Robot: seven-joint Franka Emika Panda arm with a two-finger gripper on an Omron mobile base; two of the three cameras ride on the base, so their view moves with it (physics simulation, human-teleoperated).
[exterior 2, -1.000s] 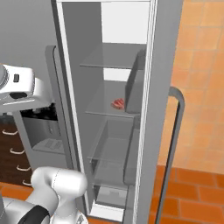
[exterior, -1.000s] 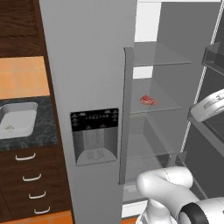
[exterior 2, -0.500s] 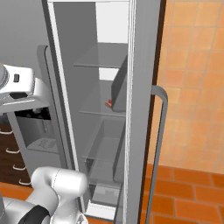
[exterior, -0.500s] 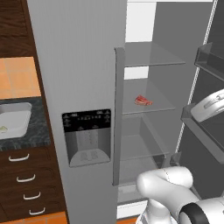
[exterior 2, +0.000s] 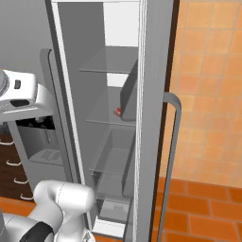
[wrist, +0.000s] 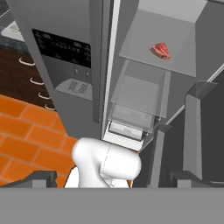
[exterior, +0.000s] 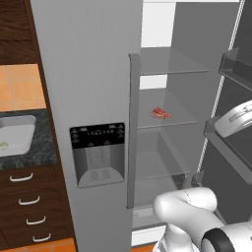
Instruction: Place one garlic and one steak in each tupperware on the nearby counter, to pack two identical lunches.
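While the gripper [wrist: 111, 177] hangs with its jaws spread wide and nothing between them, its two dark fingertips [wrist: 35, 178] show low in the hand view, pointing down toward the orange floor [wrist: 22, 135] in front of the fridge [exterior: 88, 74]. Nearest beyond them stands the shut left door of the fridge, grey, with a dark dispenser panel [exterior: 97, 155] set into it and a long upright handle [exterior: 132, 130] at its edge. Past that, the right side stands open, its door [exterior 2: 151, 118] swung out with bins on its inner face. Inside, a clear drawer [wrist: 138, 103] sits low, and glass shelves are stacked above it. One steak [exterior: 161, 113], a small red slab with pale streaks, lies flat on the middle shelf [exterior: 184, 118], toward the front; the right base view catches only a red sliver of it past the door bin. It lies well apart from the gripper, farther in, with the drawer between them in the hand view. Far off to the left, beside the fridge, the counter [exterior: 47, 147] carries a pale tupperware [exterior: 17, 140] with a small garlic [exterior: 4, 144] in it, above dark drawers [exterior: 29, 206] with silver handles.
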